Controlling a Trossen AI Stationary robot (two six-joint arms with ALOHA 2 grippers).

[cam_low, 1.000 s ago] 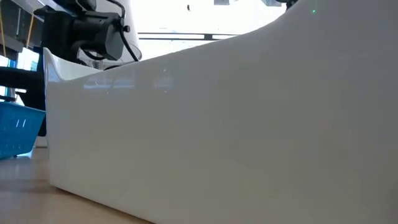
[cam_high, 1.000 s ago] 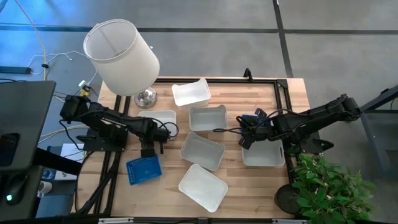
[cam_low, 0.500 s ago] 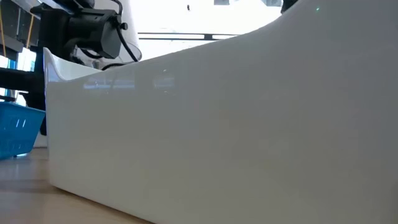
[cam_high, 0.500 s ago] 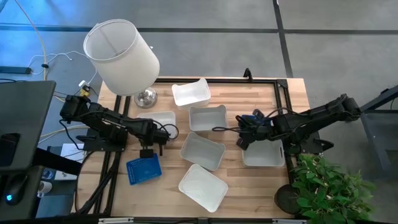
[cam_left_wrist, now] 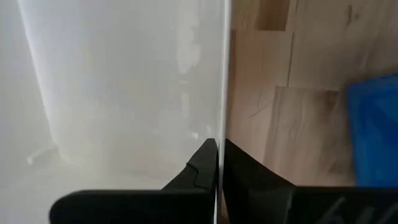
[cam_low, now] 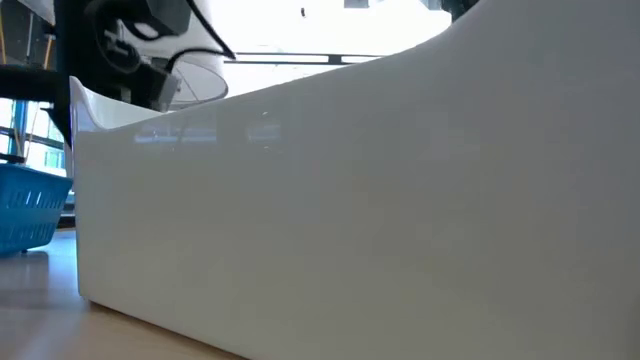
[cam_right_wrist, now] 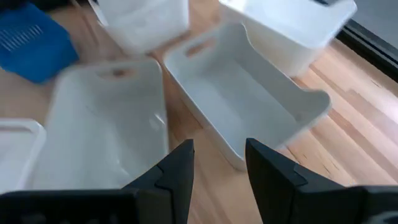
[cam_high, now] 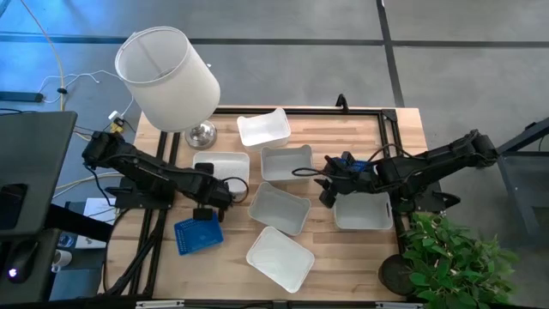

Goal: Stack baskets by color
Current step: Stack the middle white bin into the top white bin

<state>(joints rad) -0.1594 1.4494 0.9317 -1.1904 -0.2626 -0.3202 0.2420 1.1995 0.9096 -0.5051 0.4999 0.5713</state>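
Left tool (cam_left_wrist: 219, 163) pinched shut on white basket (cam_high: 221, 165) rim; right tool (cam_right_wrist: 217, 163) parted

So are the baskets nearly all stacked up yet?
Not yet. No stacks show: the white baskets lie spread out singly, like the front one, and the blue basket sits alone. In hand: the left tool is shut on the rim of a white basket. The right tool hangs open over the middle ones. All the stacking is left.

White baskets (cam_right_wrist: 242, 106) beyond parted end effector (cam_right_wrist: 219, 163)
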